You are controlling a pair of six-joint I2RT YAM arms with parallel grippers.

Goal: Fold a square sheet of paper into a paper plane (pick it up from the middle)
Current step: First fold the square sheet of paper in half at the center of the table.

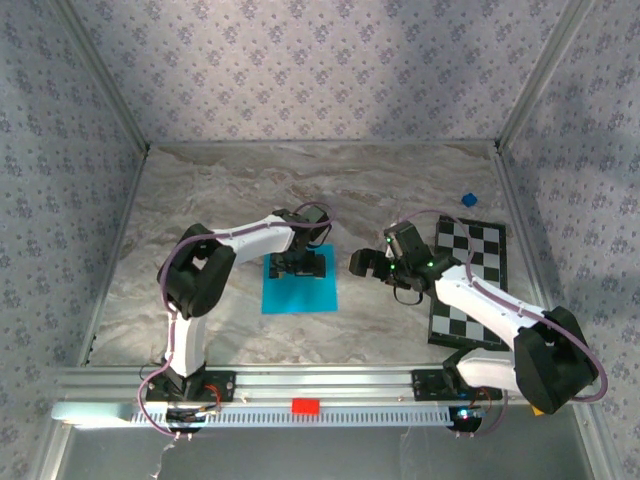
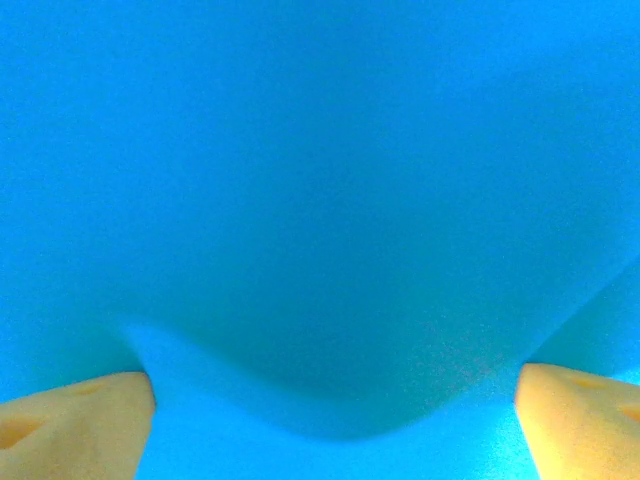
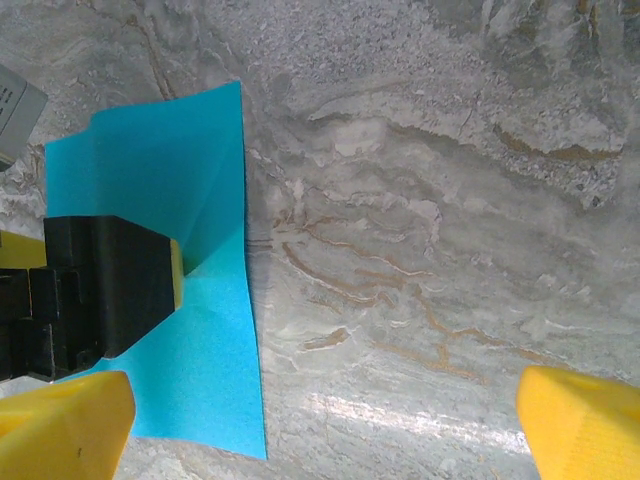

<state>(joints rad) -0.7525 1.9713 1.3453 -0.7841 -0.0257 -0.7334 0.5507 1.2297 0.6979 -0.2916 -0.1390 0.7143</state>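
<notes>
— Two arms, one sheet: how much of a plane is there?

— None yet, by my reading. Nearest us, the rail (image 1: 380,385) carries both bases. Just beyond it, the square sheet of paper (image 1: 300,292) lies on the marble table (image 1: 230,190), ahead of the left base. Its outline is square and I see no finished crease.

— And the left gripper (image 1: 300,264)?

— It is down on the sheet's middle with its fingers spread wide and its yellow pads (image 2: 75,425) on the paper. Between them the sheet humps up in a soft ridge. It is not pinched, so the pick-up from the middle looks barely started.

— The right gripper (image 1: 360,263)?

— It hovers over bare table just beside the sheet's right edge, fingers wide apart, holding nothing.

— What is left, then?

— Nearly everything, I'd say: closing on that hump, lifting, and all the folds.

— Farther back?

— A checkered board (image 1: 470,285) lies to the right, with a tiny blue cube (image 1: 468,198) beyond it. Both are well apart from the sheet.

— What can't you make out?

— From above, the left gripper hides the sheet's far part. Its own wrist camera sits so close that the sheet's edges are cut off. From the right wrist, a slanting line runs from the sheet's edge to the black finger; whether that is a crease or only a lifted bend, I cannot tell.
</notes>
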